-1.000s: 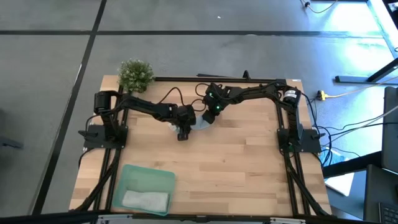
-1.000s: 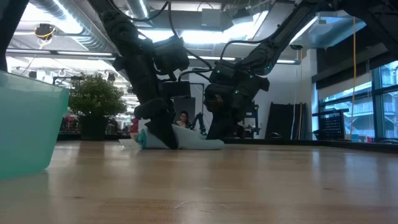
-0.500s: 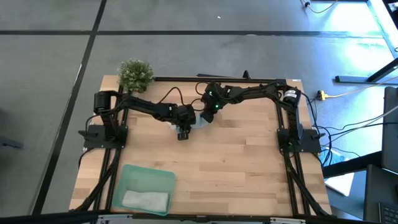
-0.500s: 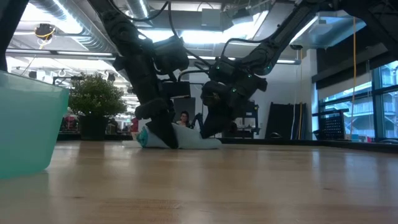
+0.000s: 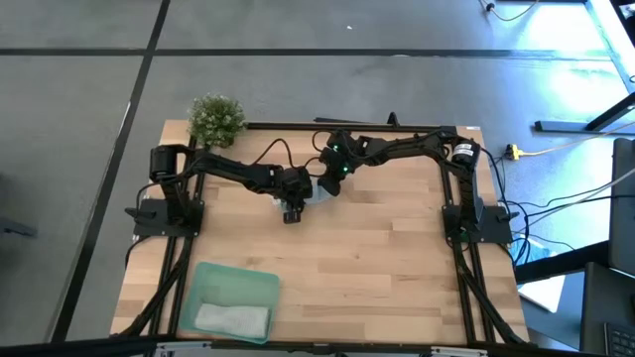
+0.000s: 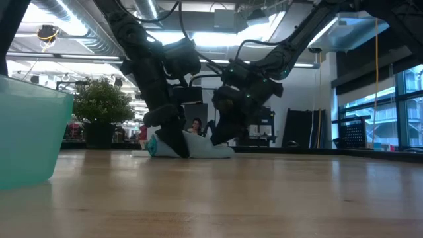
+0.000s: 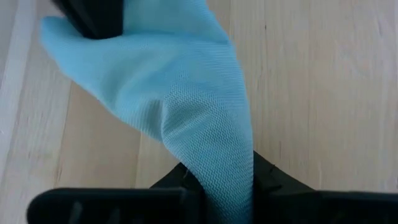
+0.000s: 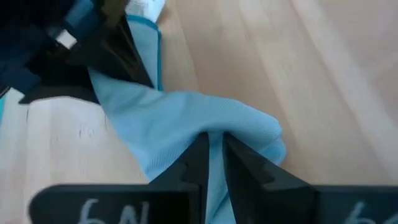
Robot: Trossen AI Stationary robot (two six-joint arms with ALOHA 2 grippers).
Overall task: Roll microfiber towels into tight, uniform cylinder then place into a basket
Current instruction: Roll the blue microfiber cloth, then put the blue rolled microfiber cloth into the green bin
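Two towels: grey one (image 5: pixel 231 318) in basket (image 5: pixel 260 283); blue one (image 7: pixel 186 118) pinched by left pincer (image 7: pixel 214 186) and right pincer (image 8: pixel 212 163).

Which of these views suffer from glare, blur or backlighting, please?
High view: bright glare washes the floor at the upper right. Low view: ceiling lights and windows backlight both arms into silhouettes, and the near basket looks soft. Left wrist view: the blue towel shows crisp weave, but its own fingers blur.

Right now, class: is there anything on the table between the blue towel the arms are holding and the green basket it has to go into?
Nothing visible. Bare tabletop lies between the blue towel and the basket, which already holds a grey towel. The left gripper and right gripper both pinch the blue towel.
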